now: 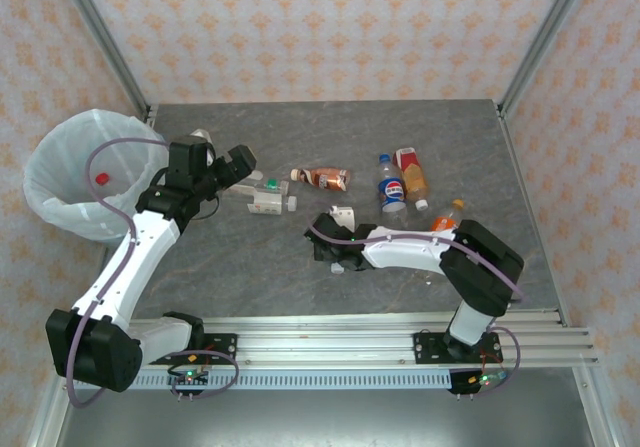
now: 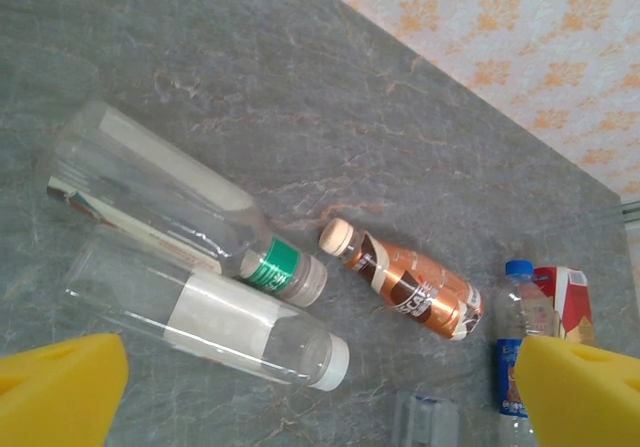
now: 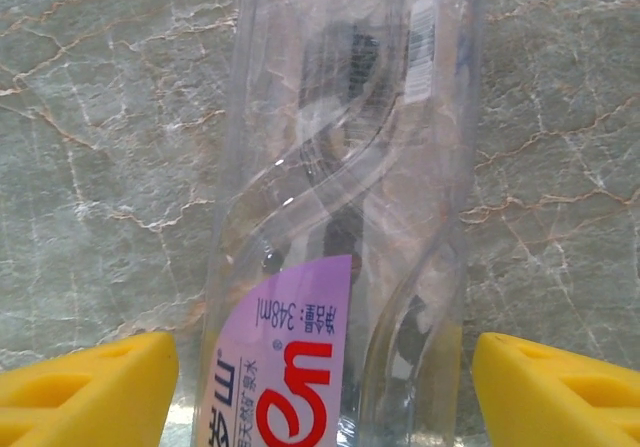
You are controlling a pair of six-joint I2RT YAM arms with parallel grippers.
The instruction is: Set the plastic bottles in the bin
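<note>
Your right pincer (image 3: 325,392) is spread and straddles the purple-labelled clear bottle (image 3: 340,197) lying on the desk (image 3: 100,167). Its long axis runs straight ahead between the fingers, so you close across its width. The bin (image 1: 45,192) stands far left, nearer your left pincer (image 1: 222,162), also spread.

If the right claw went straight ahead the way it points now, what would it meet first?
The right claw would first meet the clear purple-labelled bottle between its open fingers, likely before the table; depth is unclear.
</note>
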